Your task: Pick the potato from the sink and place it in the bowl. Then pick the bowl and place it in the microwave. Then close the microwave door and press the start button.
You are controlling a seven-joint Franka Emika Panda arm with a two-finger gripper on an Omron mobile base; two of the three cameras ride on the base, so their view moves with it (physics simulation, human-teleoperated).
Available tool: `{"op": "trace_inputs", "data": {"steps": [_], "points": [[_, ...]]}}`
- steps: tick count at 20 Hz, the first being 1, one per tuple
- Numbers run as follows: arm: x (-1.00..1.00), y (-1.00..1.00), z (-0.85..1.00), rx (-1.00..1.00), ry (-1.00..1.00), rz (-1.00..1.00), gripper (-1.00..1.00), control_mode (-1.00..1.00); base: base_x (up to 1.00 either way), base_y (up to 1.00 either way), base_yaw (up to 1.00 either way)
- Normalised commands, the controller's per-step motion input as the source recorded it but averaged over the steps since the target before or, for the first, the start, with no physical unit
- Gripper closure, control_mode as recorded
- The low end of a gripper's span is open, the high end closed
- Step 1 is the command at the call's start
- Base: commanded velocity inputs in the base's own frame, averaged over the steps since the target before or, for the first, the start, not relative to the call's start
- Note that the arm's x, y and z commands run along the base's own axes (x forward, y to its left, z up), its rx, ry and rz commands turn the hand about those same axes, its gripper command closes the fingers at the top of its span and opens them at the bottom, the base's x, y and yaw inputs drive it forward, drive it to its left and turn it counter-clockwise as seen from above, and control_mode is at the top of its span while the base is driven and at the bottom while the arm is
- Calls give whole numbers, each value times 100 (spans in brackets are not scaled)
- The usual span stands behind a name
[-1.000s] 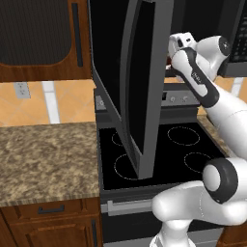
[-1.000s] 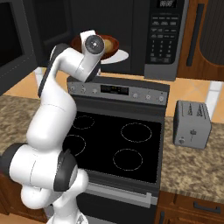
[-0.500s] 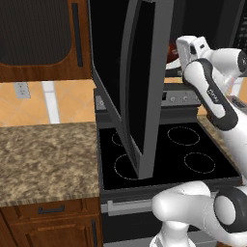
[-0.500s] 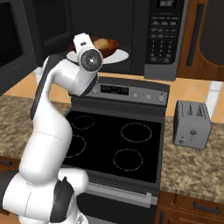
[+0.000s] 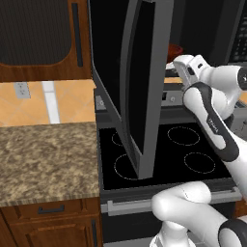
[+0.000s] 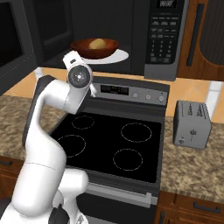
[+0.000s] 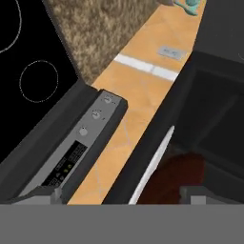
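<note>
**Bowl with potato sitting in microwave, door hanging open, gripper released**

The small tan-brown oval potato (image 6: 98, 43) is lying inside the round dark reddish-brown bowl (image 6: 84, 48), and the bowl is resting on the white round plate (image 6: 119, 55) in the cavity of the grey-framed over-range microwave (image 6: 166, 39). In the hand view the bowl (image 7: 178, 177) is showing just past the plate's white rim (image 7: 155, 162), close to the cavity's front edge.

The gripper (image 7: 121, 195) is sitting just outside the cavity opening, below and in front of the bowl. Fingers are spread wide, nothing between them, not touching the bowl.

The black glass microwave door (image 5: 140, 87) in its grey steel frame is swinging fully out, edge-on to the left base camera, its lower corner hanging over the left burners of the black-topped stove (image 6: 113, 148). Open room between door edge and the arm's wrist in that view.

The stove's grey control panel (image 7: 76, 143) is running right under the gripper. A grey two-slot toaster (image 6: 191, 124) is standing well apart on the speckled brown granite counter (image 5: 43, 159), right of the stove.
</note>
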Motion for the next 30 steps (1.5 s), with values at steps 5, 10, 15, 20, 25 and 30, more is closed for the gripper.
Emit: {"op": "trace_inputs", "data": {"steps": [5, 10, 15, 20, 25, 30], "points": [[0, 0, -82, -39, 2, -3, -100, -100, 0, 0, 0], [6, 0, -65, -36, 0, -22, -100, -100, 0, 0, 0], [6, 0, -25, -36, 0, -31, -100, -100, 0, 0, 0], [3, 5, -15, -36, 0, -22, -100, -100, 0, 0, 0], [-15, 16, -5, -28, -8, -3, -100, -100, 0, 0, 0], [-23, 58, -4, -23, -17, -16, -100, -100, 0, 0, 0]]}}
